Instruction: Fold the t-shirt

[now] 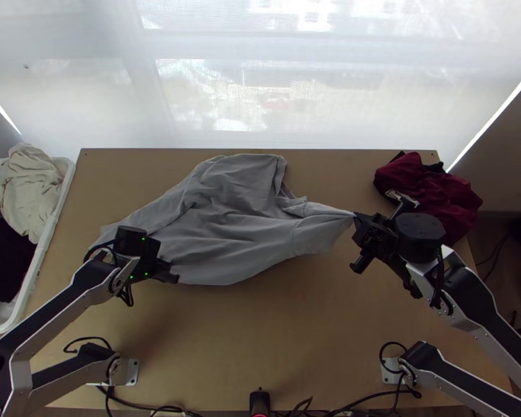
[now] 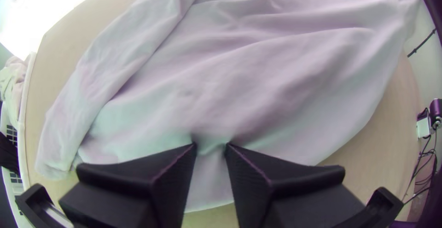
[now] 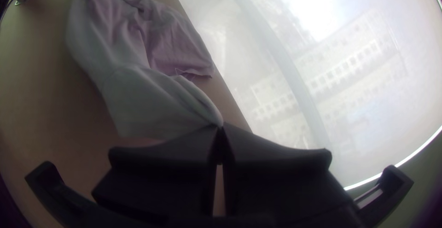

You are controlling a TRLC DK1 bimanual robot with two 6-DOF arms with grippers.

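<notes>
Running broadly left to right across the worktop (image 1: 281,333), the long axis of the grey t-shirt (image 1: 226,222) is noted as the governing relation. The garment is found rumpled and unfolded, its bulk placed between the left and far edges and the middle, one narrow sleeve-like length (image 2: 115,57) being extended towards the left edge. At the end towards the right edge, a drawn-out point of fabric (image 1: 340,213) is pinched by the right gripper (image 3: 221,126), its jaws being pressed together on the cloth. The jaws of the left gripper (image 2: 211,146) are spread, with grey fabric seen in the gap; whether the cloth is touched cannot be told. From that gripper, most of the garment is laid towards the far edge and the right edge, while the border nearest the arms' bases (image 2: 207,207) is passed between the fingers. That border is judged best taken by the left arm, being much the nearer, while tension is supplied from the right. If closure is made too shallowly, only a surface wrinkle may be caught and the border missed.
</notes>
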